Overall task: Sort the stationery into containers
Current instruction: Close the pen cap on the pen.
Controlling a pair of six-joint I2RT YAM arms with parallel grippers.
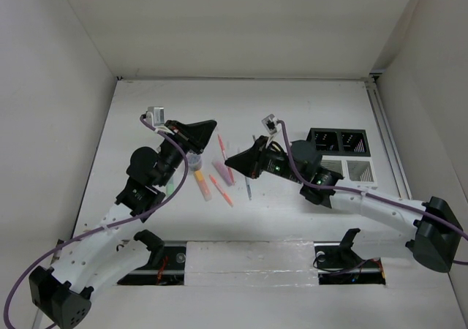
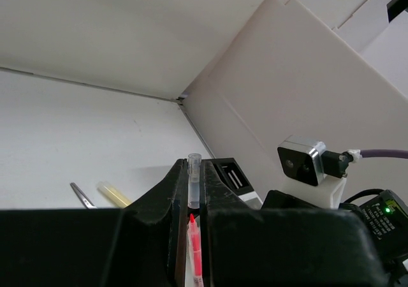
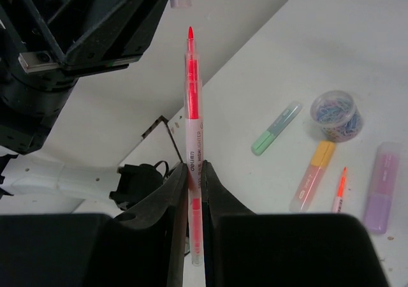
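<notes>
Top external: organizer beside right arm; slatted light inside black compartments.

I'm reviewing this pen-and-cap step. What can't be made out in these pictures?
- Top view: clear cap, too small to find at the left gripper.
- Right wrist view: cap's upper end, cut off by the top edge.
- Left wrist view: red pen barrel, behind that gripper's fingers.
- Top view: organizer black compartments' contents, too dark.

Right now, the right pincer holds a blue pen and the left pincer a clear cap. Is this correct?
Wrong colour: the right wrist view shows the pen in the right pincer is red. The left pincer holds a clear cap.
</notes>
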